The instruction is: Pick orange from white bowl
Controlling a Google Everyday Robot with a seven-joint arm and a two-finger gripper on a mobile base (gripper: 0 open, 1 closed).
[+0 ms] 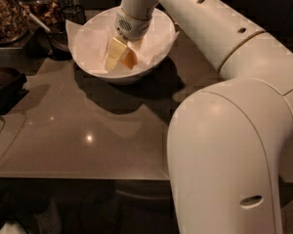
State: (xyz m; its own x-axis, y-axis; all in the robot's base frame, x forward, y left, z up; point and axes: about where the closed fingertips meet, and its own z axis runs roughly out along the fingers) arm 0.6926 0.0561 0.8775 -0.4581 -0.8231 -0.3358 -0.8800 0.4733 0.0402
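The white bowl (pixel 156 57) stands at the back of the table, lined with crinkled white paper. The orange (pixel 131 59) lies near the bowl's middle, partly covered by the gripper. My gripper (pixel 121 60) reaches down into the bowl from the upper right, and its pale yellow tip rests right against the orange's left side. The orange still looks low in the bowl, on the paper. The wrist hides the back of the orange.
Dark glass jars of dried food (pixel 10 13) and a black cup (pixel 63 28) stand at the back left. A dark object with cables (pixel 5 84) lies at the left edge. My own white arm (pixel 229 145) fills the right side. The table's front edge (pixel 78 178) runs across below.
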